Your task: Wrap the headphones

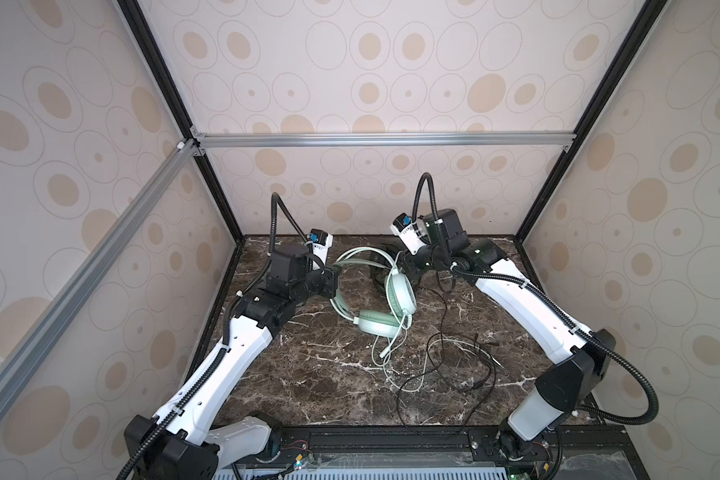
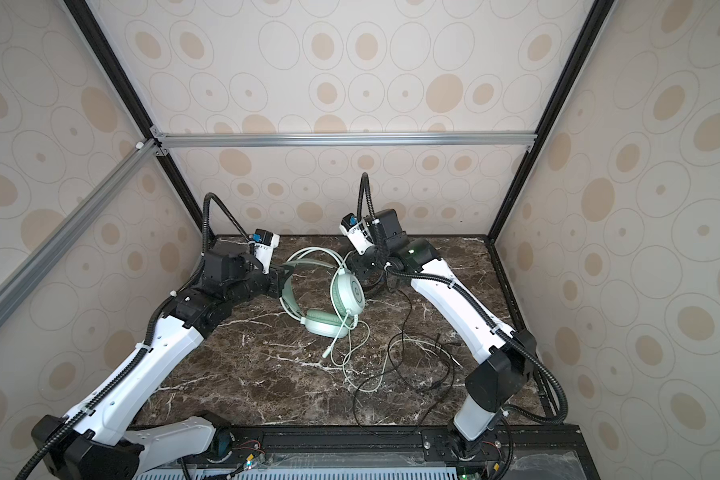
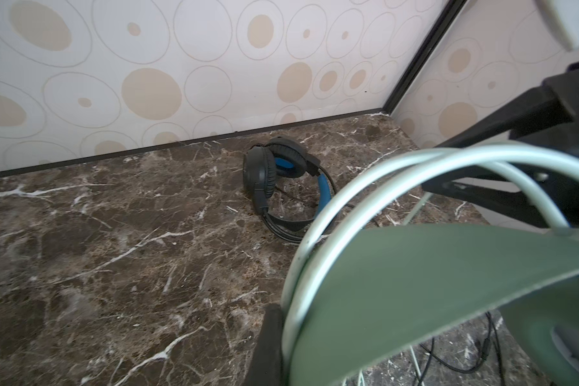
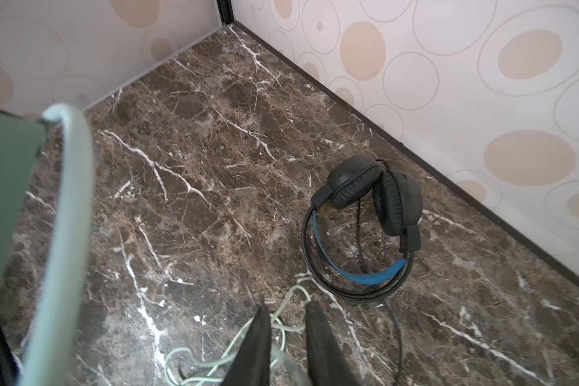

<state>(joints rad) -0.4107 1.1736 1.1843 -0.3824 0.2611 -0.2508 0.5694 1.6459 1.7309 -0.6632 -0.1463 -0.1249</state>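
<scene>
Left gripper [image 1: 334, 272]: clamped tight on the mint headset [image 1: 400, 293] band, left of centre (band up off the table [image 1: 308, 374]).
Mint headset: mid-table, cups down.
Right gripper [image 4: 286, 305]: fingers slightly parted, mint cable [image 4: 294, 288] looping at the tips.
Black headset [image 4: 375, 200]: far side, by the back wall.

Top views look down over the table [image 1: 308, 374]; close wrist views share the black headset [image 3: 259, 170].
</scene>
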